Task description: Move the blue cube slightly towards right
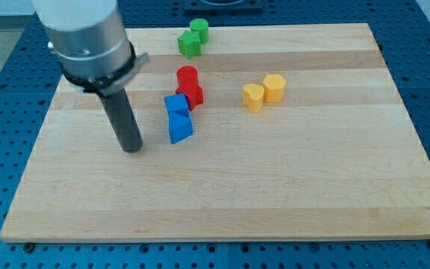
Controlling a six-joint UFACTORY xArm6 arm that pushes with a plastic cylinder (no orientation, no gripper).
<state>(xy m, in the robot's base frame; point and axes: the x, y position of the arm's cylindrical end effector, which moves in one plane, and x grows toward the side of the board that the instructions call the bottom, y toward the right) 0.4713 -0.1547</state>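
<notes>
The blue cube sits left of the board's middle, touching a second blue block just below it, a wedge-like shape. My tip rests on the board to the left of the two blue blocks, about level with the lower one and a short gap away. The dark rod rises up and to the view's left into the grey arm body.
Two red blocks lie off the blue cube's upper right side, only the lower one touching it. Two green blocks lie near the view's top edge. Two yellow blocks lie right of centre. The wooden board lies on a blue perforated table.
</notes>
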